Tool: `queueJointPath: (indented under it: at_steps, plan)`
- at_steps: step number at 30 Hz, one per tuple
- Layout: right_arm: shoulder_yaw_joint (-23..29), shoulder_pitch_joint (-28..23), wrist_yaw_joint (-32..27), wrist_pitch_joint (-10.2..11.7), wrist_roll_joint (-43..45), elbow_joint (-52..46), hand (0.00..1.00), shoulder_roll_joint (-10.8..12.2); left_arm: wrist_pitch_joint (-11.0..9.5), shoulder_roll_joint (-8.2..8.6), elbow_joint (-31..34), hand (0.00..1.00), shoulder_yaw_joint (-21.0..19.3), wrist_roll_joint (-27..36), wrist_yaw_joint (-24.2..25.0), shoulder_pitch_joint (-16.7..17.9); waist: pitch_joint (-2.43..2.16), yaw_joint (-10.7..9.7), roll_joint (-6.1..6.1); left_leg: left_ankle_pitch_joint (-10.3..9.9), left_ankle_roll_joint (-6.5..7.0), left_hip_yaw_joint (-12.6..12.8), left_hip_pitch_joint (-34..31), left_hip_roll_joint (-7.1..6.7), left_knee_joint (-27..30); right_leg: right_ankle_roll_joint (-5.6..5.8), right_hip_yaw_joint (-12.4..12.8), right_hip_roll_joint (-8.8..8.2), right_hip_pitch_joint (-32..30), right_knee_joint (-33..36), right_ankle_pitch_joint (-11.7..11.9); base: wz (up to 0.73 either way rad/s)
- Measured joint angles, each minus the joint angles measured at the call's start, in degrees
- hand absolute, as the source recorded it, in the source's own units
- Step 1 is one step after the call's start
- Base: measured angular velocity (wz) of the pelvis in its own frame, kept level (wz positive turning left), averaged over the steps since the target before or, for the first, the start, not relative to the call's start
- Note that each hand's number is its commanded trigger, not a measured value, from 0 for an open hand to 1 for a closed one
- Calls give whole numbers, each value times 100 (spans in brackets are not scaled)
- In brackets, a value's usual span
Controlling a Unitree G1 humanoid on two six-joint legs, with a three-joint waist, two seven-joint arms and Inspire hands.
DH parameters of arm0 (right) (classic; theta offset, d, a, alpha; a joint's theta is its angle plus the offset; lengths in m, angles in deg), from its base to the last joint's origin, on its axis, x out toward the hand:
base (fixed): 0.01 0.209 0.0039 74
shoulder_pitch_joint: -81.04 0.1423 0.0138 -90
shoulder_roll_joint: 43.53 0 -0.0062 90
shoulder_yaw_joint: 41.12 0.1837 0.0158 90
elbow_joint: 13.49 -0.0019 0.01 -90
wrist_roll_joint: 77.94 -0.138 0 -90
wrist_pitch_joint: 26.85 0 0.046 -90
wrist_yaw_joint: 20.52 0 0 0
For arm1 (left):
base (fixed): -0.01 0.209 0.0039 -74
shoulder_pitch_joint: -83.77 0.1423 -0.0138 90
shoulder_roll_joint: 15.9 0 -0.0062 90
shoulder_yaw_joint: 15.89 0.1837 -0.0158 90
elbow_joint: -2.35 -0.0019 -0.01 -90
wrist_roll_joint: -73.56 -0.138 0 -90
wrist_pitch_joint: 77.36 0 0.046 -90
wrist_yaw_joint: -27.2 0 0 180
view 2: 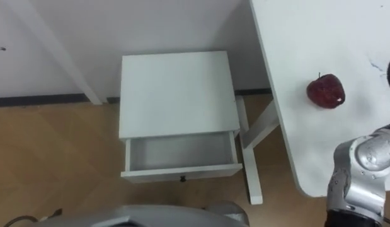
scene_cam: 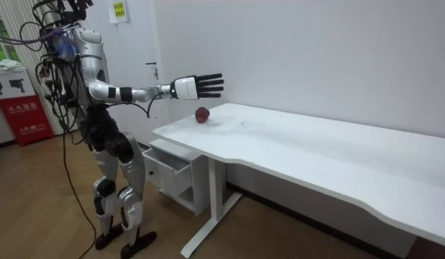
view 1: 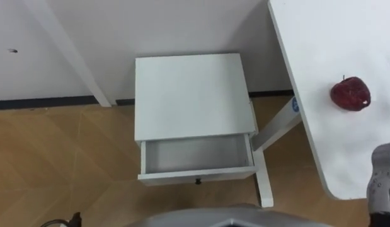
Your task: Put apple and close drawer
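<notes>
In the left eye view, you see the apple (view 1: 349, 94) lying on the white table (view 1: 321, 38), not far from the edge that faces the small cabinet (view 1: 191, 94). The drawer (view 1: 196, 174) of this cabinet is pulled out and empty, well apart from the apple, and the table leg (view 1: 264, 180) is between them.

In the room view, the right hand (scene_cam: 197, 86) hovers over the table. Its fingers (scene_cam: 213, 85) are straight and spread and hold nothing. The apple lies well below them and off to one side, not touching. I judge the apple to be firm, smooth and a little slippery, and it can roll. So take it from above around its widest part, thumb against fingers, and do not push it sideways.

In the right eye view, the table edge runs between the apple and the drawer. Lift the apple clear over this edge before you lower it. Above the open drawer there is room to come down, but keep off the table leg beside it.
</notes>
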Motion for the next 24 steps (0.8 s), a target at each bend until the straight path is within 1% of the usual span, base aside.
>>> queueJointPath:
  at_steps: [2,3,7,9,11,14,15,16,19,21,24]
  plan:
    - [-68,-1,265,-19,30,226,0,0,0,0,0,0,0,0,-3,34,13,7,-28,-1,-2,-5,67,4,-17,1,-10,0,74,-10,-1,3]
    - [-107,1,417,-53,42,413,0,-7,0,-2,5,0,0,0,-3,41,28,28,-44,-1,-2,-9,110,5,-43,1,-19,0,104,-12,-1,0]
    - [-233,1,946,-260,37,727,0,-12,4,-2,3,0,-44,-115,36,108,15,55,-52,-1,-2,-25,132,4,-75,1,-9,1,104,-15,-1,0]
    - [-262,1,1164,-311,37,784,0,-40,4,-2,4,0,-91,-200,61,110,13,82,-49,-1,-2,-24,136,5,-78,1,-3,0,104,-17,-1,0]
    - [-264,1,1378,-313,37,812,0,-83,4,0,6,0,-90,-220,76,104,8,111,-40,-1,-2,-24,136,5,-77,1,-1,-6,105,-21,-1,0]
    - [-265,2,1719,-318,57,889,0,-182,5,0,10,0,-90,-223,89,108,-7,119,-31,-1,-1,-24,137,5,-74,1,-29,-16,112,-23,-1,0]
    - [-265,3,1874,-343,112,992,0,-233,8,-1,10,0,-90,-222,90,114,-19,130,-35,-1,-1,-24,141,4,-72,1,-27,-22,116,-23,-1,0]
    - [-264,3,1988,-427,148,1064,0,-252,16,-1,10,0,-89,-222,90,131,-37,138,-38,0,-1,-23,143,6,-72,1,-30,-29,119,-23,-1,0]
    - [-266,0,2264,-540,175,1177,0,-252,86,0,11,0,-86,-220,97,150,-41,137,-35,0,-2,-22,146,6,-62,1,-31,-37,128,-22,-1,0]
    - [-266,1,2373,-568,178,1266,0,-252,126,0,10,0,-86,-219,98,152,-41,136,-35,0,-2,-24,144,6,-41,1,-31,-41,137,-20,-1,0]
    - [-261,1,2517,-629,291,1310,0,-271,131,-2,12,0,-91,-220,113,158,-39,113,-36,0,-2,-20,144,5,-20,1,-35,-44,153,-20,-1,0]
